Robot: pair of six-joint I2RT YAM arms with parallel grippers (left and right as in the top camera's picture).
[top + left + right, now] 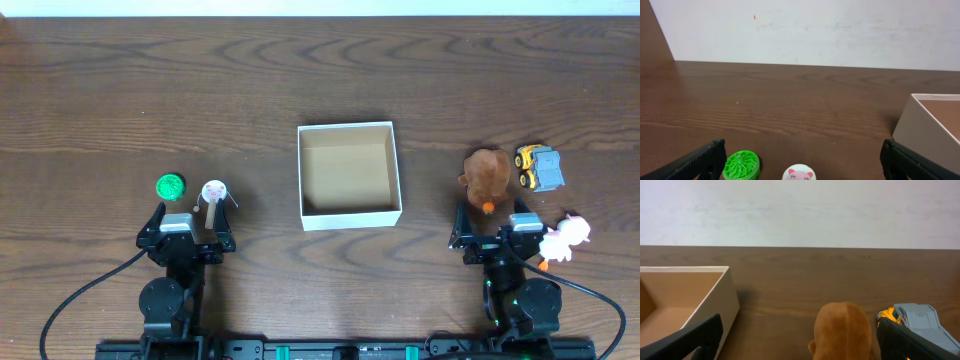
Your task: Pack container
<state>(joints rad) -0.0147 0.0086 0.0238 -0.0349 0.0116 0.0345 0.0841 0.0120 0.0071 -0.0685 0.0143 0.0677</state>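
Overhead downward; wrists low; container [352, 217] shared

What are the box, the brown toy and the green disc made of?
The box looks like matte cardboard, with thin white walls and a tan inside. The brown toy is likely plush, since its surface looks soft and fuzzy. The green disc is probably hard plastic: bright, slightly shiny, with moulded ribs.

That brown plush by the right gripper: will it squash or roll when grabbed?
The brown plush looks soft and fuzzy, so it will probably squash between the fingers rather than slip. It is likely light for its size. Its rounded body may tip if pushed, but it should hardly roll.
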